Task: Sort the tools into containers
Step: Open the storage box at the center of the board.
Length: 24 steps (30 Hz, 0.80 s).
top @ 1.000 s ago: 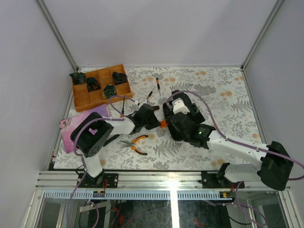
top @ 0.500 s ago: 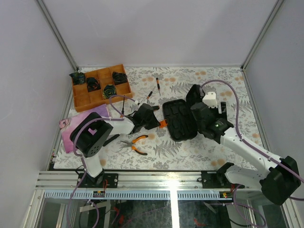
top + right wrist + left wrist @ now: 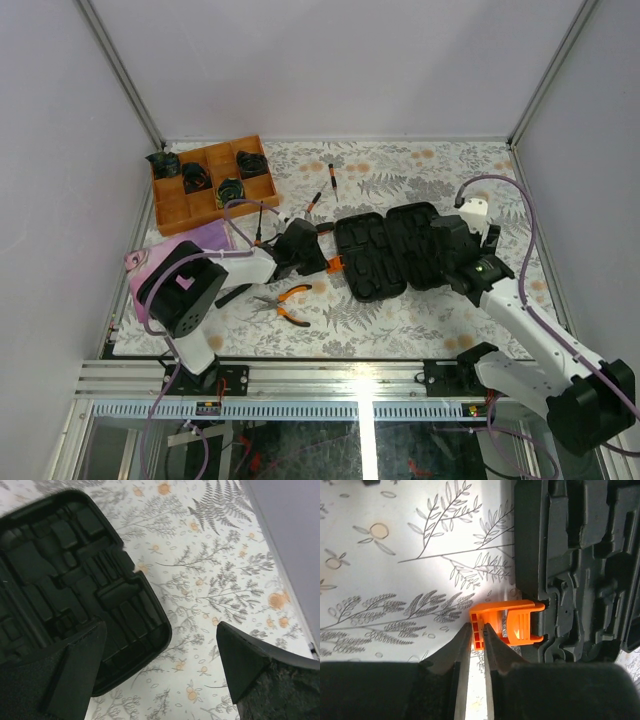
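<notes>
The black tool case lies open flat in the middle of the table, with empty moulded slots in both halves. My left gripper is shut on the case's orange tab at its left edge, the fingertips pinching the tab's end. My right gripper is open well above the case's right edge, holding nothing. Orange-handled pliers lie in front of the left arm. Two thin orange-and-black drivers lie behind the case.
An orange-brown wooden divided tray holding dark items stands at the back left. A purple cloth lies under the left arm. The enclosure's right wall is close to the right gripper.
The case's upper half has swung over to the right and now lies flat. My right gripper moved right with it and has let go. The left gripper kept hold of the tab.
</notes>
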Available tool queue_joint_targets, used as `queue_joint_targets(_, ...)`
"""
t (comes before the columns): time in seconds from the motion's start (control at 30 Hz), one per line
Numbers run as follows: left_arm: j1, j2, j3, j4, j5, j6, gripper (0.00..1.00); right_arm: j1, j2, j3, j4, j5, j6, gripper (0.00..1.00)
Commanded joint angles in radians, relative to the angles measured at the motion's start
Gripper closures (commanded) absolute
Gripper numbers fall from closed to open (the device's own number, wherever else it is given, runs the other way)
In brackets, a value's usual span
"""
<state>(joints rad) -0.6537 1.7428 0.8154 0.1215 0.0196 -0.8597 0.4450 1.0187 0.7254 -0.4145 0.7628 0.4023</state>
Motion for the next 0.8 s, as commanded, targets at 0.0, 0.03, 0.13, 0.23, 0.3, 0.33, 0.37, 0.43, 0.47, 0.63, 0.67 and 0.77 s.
queue_joint_targets(0.0,0.006,-0.062,0.003,-0.161,-0.03,0.07,0.83,-0.004,-0.08,0.025,0.089,-0.152,-0.054,0.03)
queue_joint_targets(0.03,0.006,-0.083,0.011,-0.173,-0.03,0.074,0.79,-0.004,-0.091,0.021,0.112,-0.223,-0.074,0.03)
queue_joint_targets(0.13,0.007,-0.167,0.045,-0.214,-0.031,0.088,0.65,-0.004,-0.098,0.026,0.139,-0.409,-0.106,0.02)
queue_joint_targets(0.23,0.006,-0.241,0.096,-0.269,-0.037,0.104,0.52,-0.004,-0.08,0.04,0.129,-0.499,-0.104,0.02)
queue_joint_targets(0.3,0.006,-0.292,0.129,-0.31,-0.044,0.117,0.46,-0.003,-0.069,0.044,0.131,-0.539,-0.105,0.02)
queue_joint_targets(0.33,0.008,-0.32,0.145,-0.33,-0.051,0.123,0.44,-0.003,-0.062,0.046,0.135,-0.562,-0.106,0.02)
queue_joint_targets(0.37,0.008,-0.348,0.162,-0.351,-0.053,0.125,0.43,-0.003,-0.053,0.048,0.137,-0.587,-0.108,0.02)
queue_joint_targets(0.43,0.011,-0.406,0.208,-0.399,-0.055,0.125,0.4,-0.004,-0.026,0.059,0.137,-0.623,-0.109,0.02)
queue_joint_targets(0.47,0.011,-0.436,0.229,-0.419,-0.053,0.123,0.39,-0.004,-0.009,0.065,0.137,-0.636,-0.11,0.02)
queue_joint_targets(0.63,0.013,-0.562,0.369,-0.521,-0.051,0.103,0.31,-0.003,0.151,0.123,0.117,-0.653,-0.106,0.11)
queue_joint_targets(0.67,0.013,-0.582,0.403,-0.542,-0.056,0.098,0.29,-0.004,0.183,0.138,0.116,-0.649,-0.109,0.13)
queue_joint_targets(0.77,0.014,-0.629,0.5,-0.602,-0.075,0.082,0.22,-0.004,0.286,0.192,0.123,-0.647,-0.126,0.18)
